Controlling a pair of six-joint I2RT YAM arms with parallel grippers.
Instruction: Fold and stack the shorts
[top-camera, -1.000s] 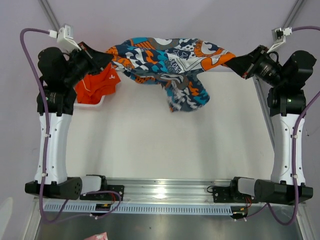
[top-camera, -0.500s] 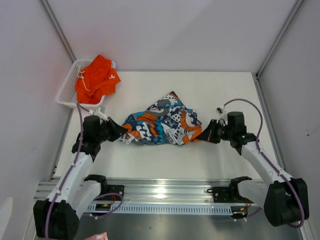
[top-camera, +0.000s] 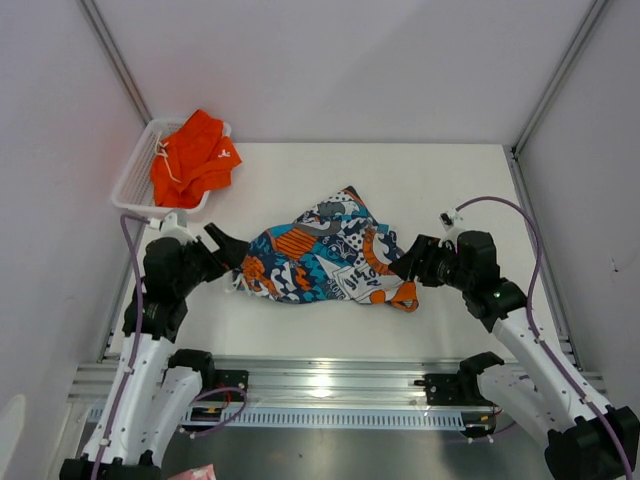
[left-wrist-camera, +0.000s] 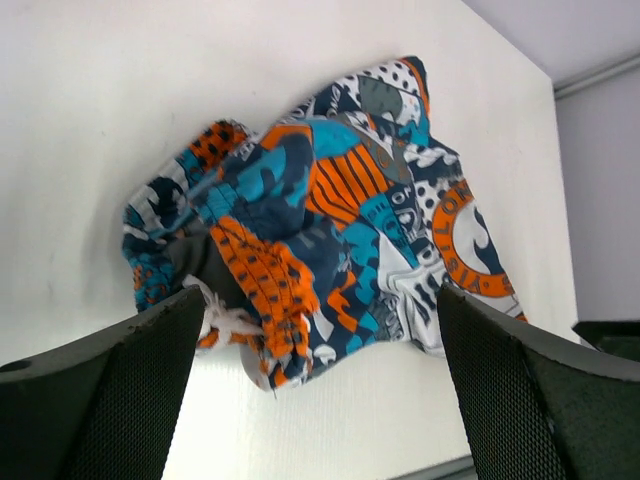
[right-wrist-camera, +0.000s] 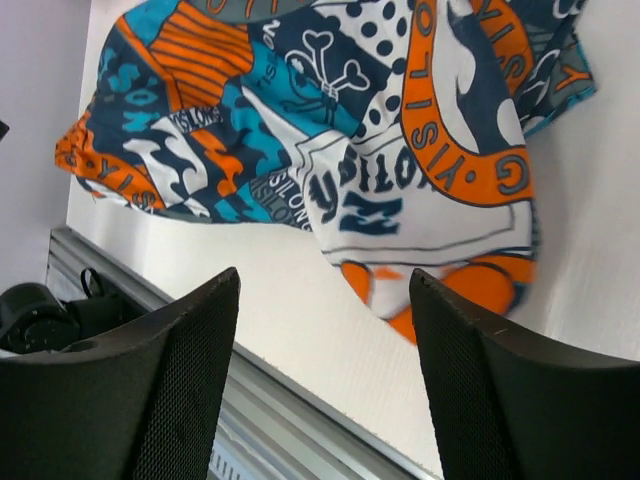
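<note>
A: Print shorts (top-camera: 325, 260) lie bunched on the surface (top-camera: 450, 190) between our arms. Left end effector (top-camera: 218, 256) and right end effector (top-camera: 405, 262) both gape wide, holding nothing.
B: Risk: we pinch stacked layers and the fold goes crooked.
A: Orange shorts (top-camera: 192, 158) sit in the basket (top-camera: 130, 182), far left. Its wall may hamper our reach.

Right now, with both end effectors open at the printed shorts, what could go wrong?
The printed shorts lie bunched with overlapping layers, so a fold made as they are would likely come out lumpy and lopsided. Their white drawstring sits loose at the edge nearest the left end effector; a pinch there might catch only string. The orange shorts drape over the basket rim, so lifting them may drag the basket along.
</note>
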